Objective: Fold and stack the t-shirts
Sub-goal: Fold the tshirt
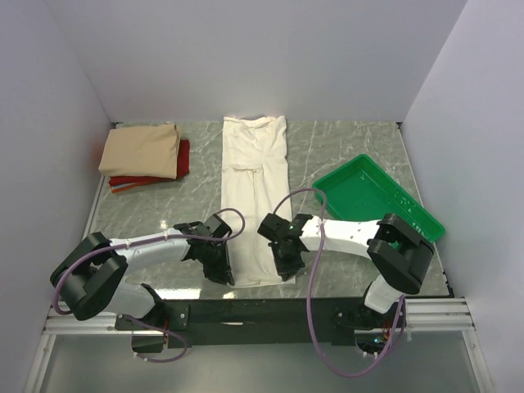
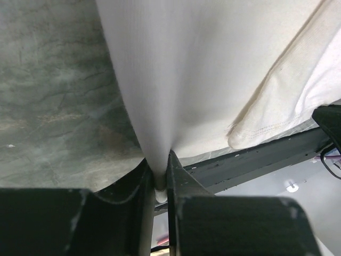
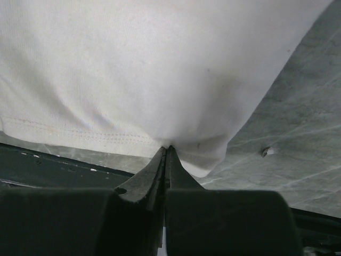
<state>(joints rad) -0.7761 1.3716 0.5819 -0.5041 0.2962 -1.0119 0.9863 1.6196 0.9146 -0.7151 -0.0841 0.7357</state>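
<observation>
Gripping the near end of the cream t-shirt (image 1: 255, 192) at both corners, one arm to each side. Noted as a long narrow strip, folded lengthwise, lying flat down the middle of the marbled table (image 1: 344, 147): collar end up against the far wall, hem end at the near edge between the two arms.

Found the left gripper (image 1: 219, 268) clamped on the strip's left near edge. Seen through the left wrist camera: a ridge of cream cloth drawn up and pinched between the two fingers (image 2: 178, 181), with hem stitching and a loose fold off to the right.

Found the right gripper (image 1: 286, 264) clenched on the right near corner. Seen through the right wrist camera: fingers (image 3: 146, 176) pressed flush together, the stitched hem puckering into their tips, bare table beyond the cloth on the right.

Logged the tan t-shirt (image 1: 143, 150) folded at the far left of the table, resting on the folded red t-shirt (image 1: 147, 179), red showing along the right and near edges beneath it. Well apart from the cream strip.

Logged the green tray (image 1: 360, 192) on the right side, set at an angle, near the strip but not touching it.
</observation>
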